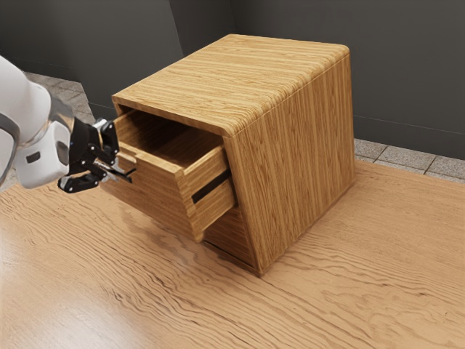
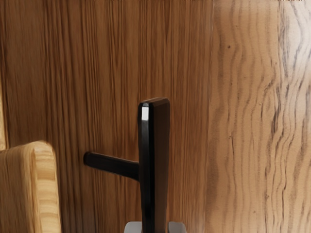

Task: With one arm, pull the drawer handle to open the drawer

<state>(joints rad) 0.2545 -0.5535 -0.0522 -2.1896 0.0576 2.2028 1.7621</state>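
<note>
Drawer (image 1: 161,190) of the wooden cabinet (image 1: 290,145) stands partly pulled out toward the cabinet's 8 o'clock in the exterior view, its hollow inside showing, above the worktop (image 1: 327,291). At 9 o'clock of the drawer front, the jaws are closed on the dark handle (image 1: 122,173), one finger above it and one below. From the wrist, the handle's bar and post sit just ahead of the drawer's wood face.

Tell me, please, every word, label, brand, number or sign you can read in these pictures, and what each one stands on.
None: there is no text to read. The wooden cabinet, its drawer, the black handle, the end effector and the table top show only plain surfaces and wood grain.
</note>
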